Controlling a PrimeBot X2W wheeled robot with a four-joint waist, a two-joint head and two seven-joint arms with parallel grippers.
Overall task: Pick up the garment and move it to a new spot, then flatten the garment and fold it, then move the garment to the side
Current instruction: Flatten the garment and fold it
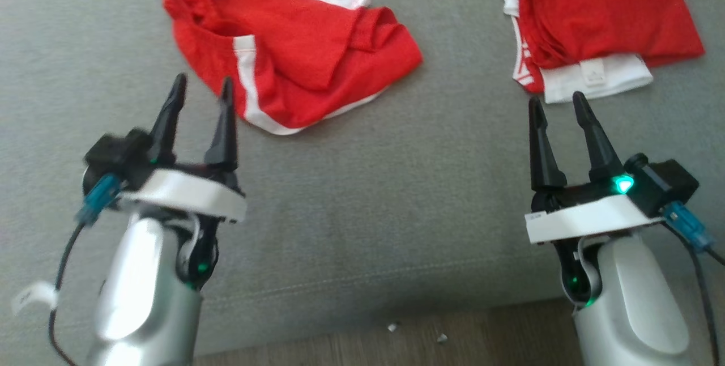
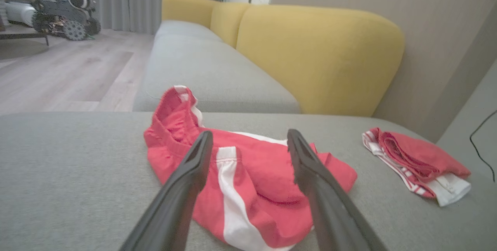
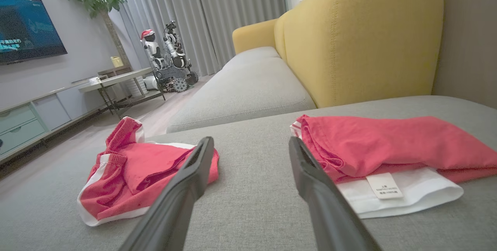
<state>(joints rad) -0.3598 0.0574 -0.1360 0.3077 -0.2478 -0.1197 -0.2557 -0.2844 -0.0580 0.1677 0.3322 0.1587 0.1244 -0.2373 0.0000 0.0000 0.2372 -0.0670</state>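
Two red garments with white trim lie in the head view: one crumpled garment (image 1: 294,54) at upper centre-left, one folded garment (image 1: 595,32) at upper right. Two grippers, the left gripper (image 1: 204,79) at lower left and the right gripper (image 1: 555,97) at lower right, each show two dark fingers (image 1: 169,119). Two pale scraps (image 1: 392,327) sit at the bottom edge.

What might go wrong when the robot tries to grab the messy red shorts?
1. The crumpled red shorts lie in bunched layers, so the open left tool might pinch only one layer and leave them twisted.
2. The open right tool is close to the folded red garment. A careless move could nudge it and spoil the fold.
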